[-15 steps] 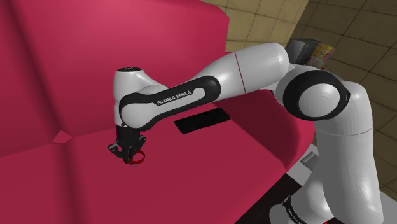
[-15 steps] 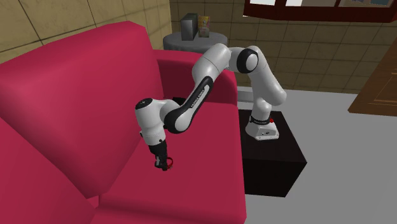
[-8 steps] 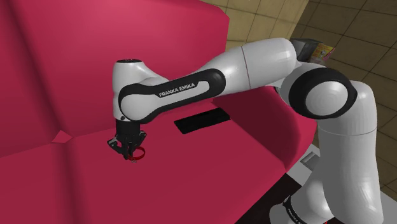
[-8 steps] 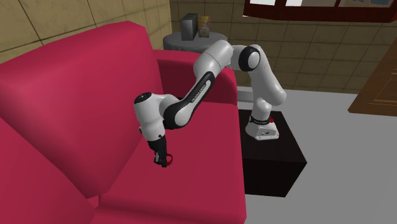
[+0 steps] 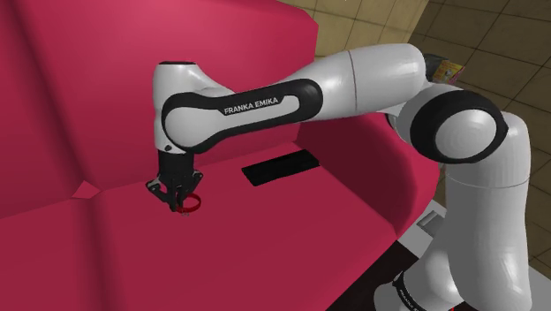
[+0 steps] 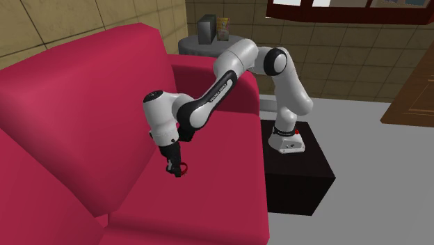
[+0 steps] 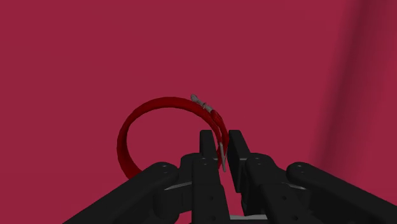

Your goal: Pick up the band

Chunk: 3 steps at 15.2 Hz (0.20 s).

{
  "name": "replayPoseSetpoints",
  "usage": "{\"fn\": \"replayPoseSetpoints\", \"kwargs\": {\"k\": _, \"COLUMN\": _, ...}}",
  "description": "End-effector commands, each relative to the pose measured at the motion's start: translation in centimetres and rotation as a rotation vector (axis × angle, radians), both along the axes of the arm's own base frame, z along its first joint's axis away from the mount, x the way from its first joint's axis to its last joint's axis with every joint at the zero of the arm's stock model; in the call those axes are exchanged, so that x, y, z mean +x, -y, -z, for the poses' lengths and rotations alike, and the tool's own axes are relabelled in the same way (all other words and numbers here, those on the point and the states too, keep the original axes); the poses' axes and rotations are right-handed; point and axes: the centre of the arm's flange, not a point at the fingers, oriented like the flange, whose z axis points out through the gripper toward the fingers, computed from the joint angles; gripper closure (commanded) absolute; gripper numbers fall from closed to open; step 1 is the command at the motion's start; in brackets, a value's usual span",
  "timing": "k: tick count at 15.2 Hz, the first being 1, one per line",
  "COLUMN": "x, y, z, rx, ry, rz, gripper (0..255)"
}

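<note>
Red band (image 7: 125, 145) sits pinched by its rim between the 2 fingers of the gripper (image 7: 221, 151), just above the sofa (image 5: 291, 230) seat near its back edge. The grasp looks made; next comes a steady lift straight up.

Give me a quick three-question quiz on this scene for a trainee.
1. True or false: the pincer is shut on the rim of the band.
2. The band is: A) red, B) blue, C) yellow.
3. Fill in: the flat slab lying on the sofa is coloured ___.
Key: 1 true; 2 A; 3 black.
</note>
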Motion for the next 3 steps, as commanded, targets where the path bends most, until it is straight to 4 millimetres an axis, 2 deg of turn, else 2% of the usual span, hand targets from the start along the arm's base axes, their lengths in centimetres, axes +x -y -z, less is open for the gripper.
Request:
{"fn": "replayPoseSetpoints", "kwargs": {"k": 1, "x": -0.05, "y": 0.02, "z": -1.06, "rx": 0.0, "ry": 0.0, "rz": 0.0, "gripper": 255}}
{"fn": "replayPoseSetpoints", "kwargs": {"k": 3, "x": -0.05, "y": 0.02, "z": -1.14, "rx": 0.0, "ry": 0.0, "rz": 0.0, "gripper": 255}}
